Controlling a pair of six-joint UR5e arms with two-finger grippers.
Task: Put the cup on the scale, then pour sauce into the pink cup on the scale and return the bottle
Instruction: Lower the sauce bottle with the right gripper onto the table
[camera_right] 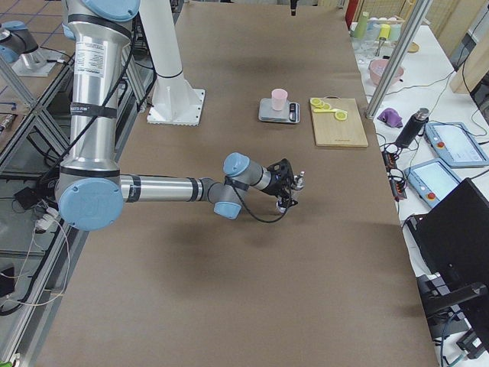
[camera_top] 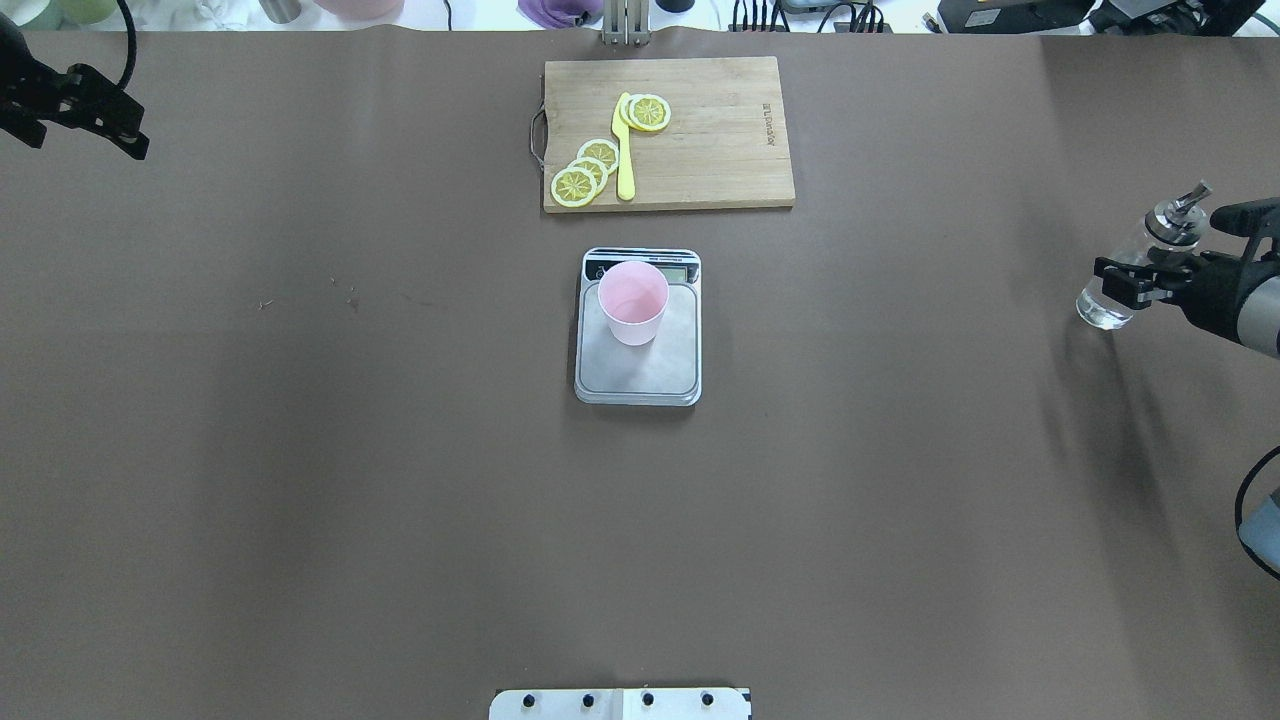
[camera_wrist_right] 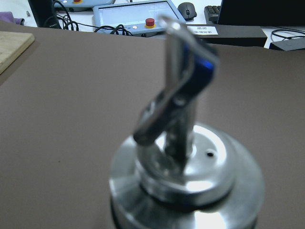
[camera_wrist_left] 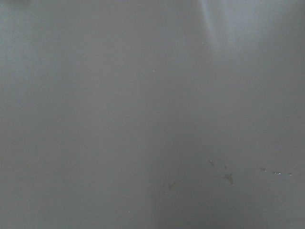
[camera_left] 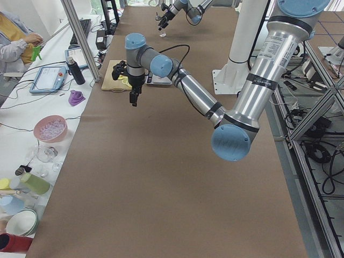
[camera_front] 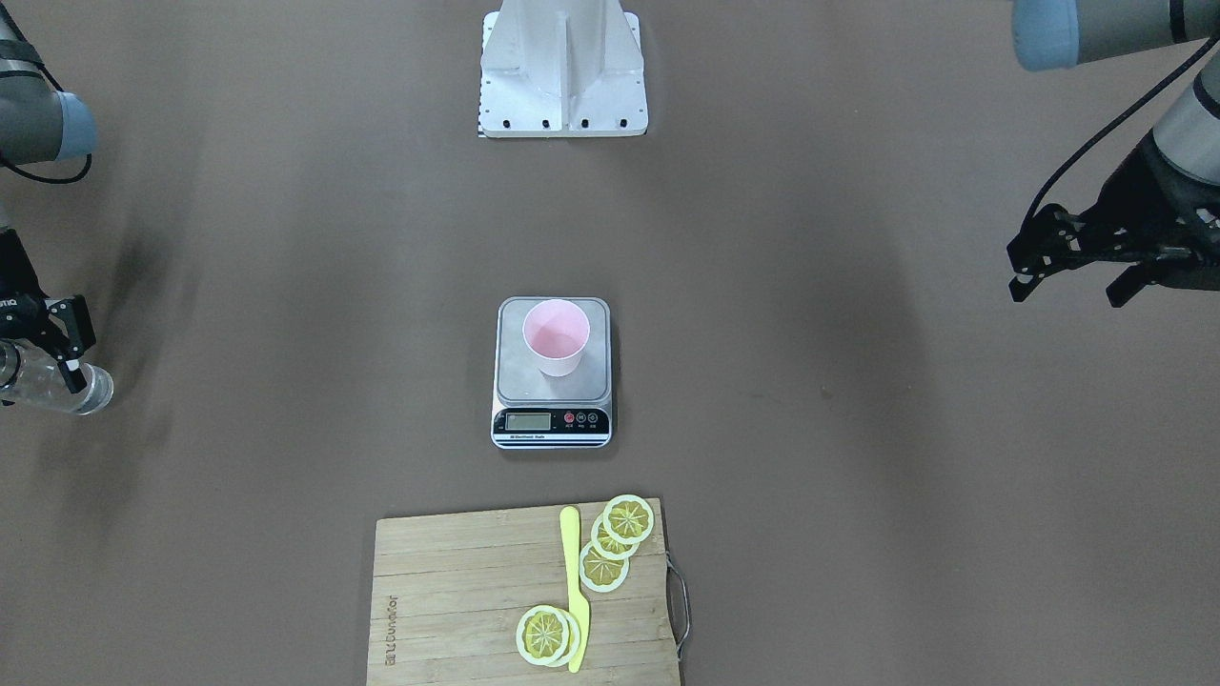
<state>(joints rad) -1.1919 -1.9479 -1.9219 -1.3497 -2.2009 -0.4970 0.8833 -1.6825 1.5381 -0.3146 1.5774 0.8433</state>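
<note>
**Cup on scale at centre, bottle clamped in the right pincer**

Front-facing view: the cup (camera_front: 556, 335) stands upright on the scale (camera_front: 519, 379) at mid-picture. Bare counter (camera_front: 286, 286) lies wide open toward 3 and 9 o'clock. At 6 o'clock a board (camera_front: 448, 591) with lemon slices (camera_front: 628, 519) and a yellow knife (camera_front: 573, 581) runs off the lower edge. At 9 o'clock the right pincer (camera_front: 67, 354) is clamped on the tilted bottle (camera_front: 52, 389), and the frame edge cuts both. At 3 o'clock the left pincer (camera_front: 1067, 284) hangs with its fingers apart and nothing between them. Its arm is cut off at the edge.

Overhead view: the cup sits toward the display end of the platform, inside its edges. The bottle is at 3 o'clock, well apart from the scale, with its cap leaning toward 1 o'clock. I cannot tell whether its base touches the counter. The left pincer is at 10 o'clock, near the far corner.

Left side view: the near arm hides the cup and most of the scale. The far pincer and the bottle are tiny at 12 o'clock.

Right side view: the pincer hides most of the bottle. The cup and scale show plainly at 12 o'clock.

Left wrist view: only blurred counter shows, with a few dark specks at 4 o'clock.

Right wrist view: the metal cap (camera_wrist_right: 186, 176) fills the frame and is out of focus. No fingers show. A corner of the board is at 10 o'clock.
</note>
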